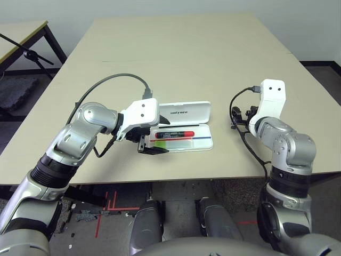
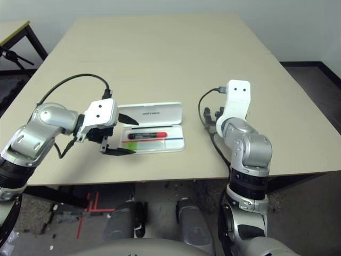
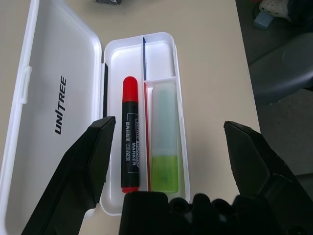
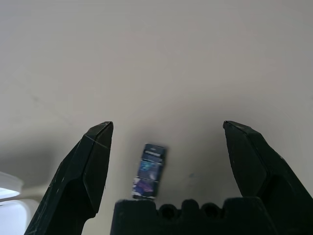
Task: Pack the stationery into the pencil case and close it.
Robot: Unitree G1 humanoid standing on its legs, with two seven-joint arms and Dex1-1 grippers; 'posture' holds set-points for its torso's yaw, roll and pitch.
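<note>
Two items already lie in the pencil case [image 1: 184, 140]: the red marker [image 3: 131, 152] and the green stick [image 3: 164, 147], near the worktop's [image 1: 176, 58] front edge. I have the left tool [image 1: 152, 140] spread wide and empty over the tray's left end. Farther right, my right tool [image 4: 166, 142] gapes over the small dark eraser [image 4: 148, 170] on the bare worktop. Next I judge: descend, pinch the eraser, carry it to the case.
</note>
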